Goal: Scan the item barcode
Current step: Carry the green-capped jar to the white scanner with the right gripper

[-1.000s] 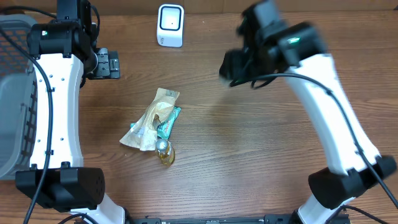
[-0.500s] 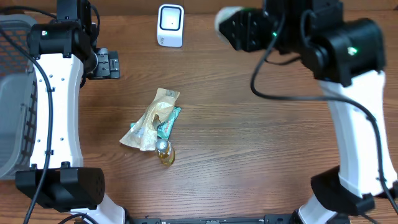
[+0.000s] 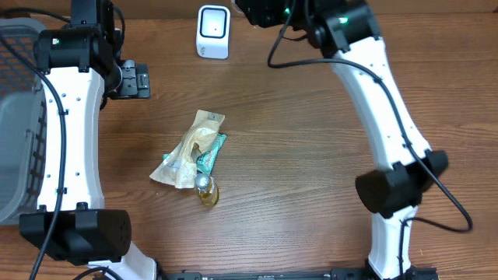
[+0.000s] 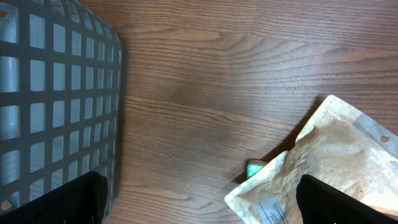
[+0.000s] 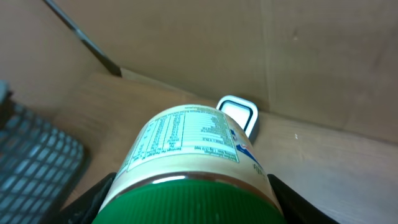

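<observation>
Canister (image 5: 193,155) near scanner (image 5: 239,113); basket (image 3: 15,117), pouches (image 3: 191,152) well apart

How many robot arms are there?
2. The left arm stands beside the grey basket. The right arm reaches toward the white scanner at the far edge, holding a green-lidded jar. None seem hidden.

My left arm (image 3: 68,117) and right arm (image 3: 385,101) are white shells with black joint housings. Thin black cables loop along both. Green lights glow on the right arm's far joints. My left hand (image 3: 134,79) is black.
</observation>
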You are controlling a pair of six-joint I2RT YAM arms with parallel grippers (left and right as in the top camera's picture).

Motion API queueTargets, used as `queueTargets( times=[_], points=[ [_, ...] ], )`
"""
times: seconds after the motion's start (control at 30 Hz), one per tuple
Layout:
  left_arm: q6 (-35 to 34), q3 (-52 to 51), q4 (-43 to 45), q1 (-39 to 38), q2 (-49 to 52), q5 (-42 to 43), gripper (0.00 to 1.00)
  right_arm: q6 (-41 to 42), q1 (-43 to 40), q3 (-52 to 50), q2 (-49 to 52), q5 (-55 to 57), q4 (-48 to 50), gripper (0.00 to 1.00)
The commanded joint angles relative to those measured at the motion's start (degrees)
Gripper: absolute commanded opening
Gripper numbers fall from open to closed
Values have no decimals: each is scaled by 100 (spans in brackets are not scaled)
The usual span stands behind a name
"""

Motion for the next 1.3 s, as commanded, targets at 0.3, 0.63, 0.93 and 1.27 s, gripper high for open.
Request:
queueTargets(
  times=[0.3,0.63,0.93,1.27],
  points=[
    [42,68,0,-11,2,-57,99,-42,28,7,1198,0,1744,4],
    [42,68,2,-11,2,-57,100,-44,33,7,2057,155,2769,4],
    [42,68,0,-11,2,-57,100,-48,227,7,2564,671,3467,4],
    [42,68,2,-11,2,-57,100,-938,704,4,2673,1674,3919,4]
  ],
)
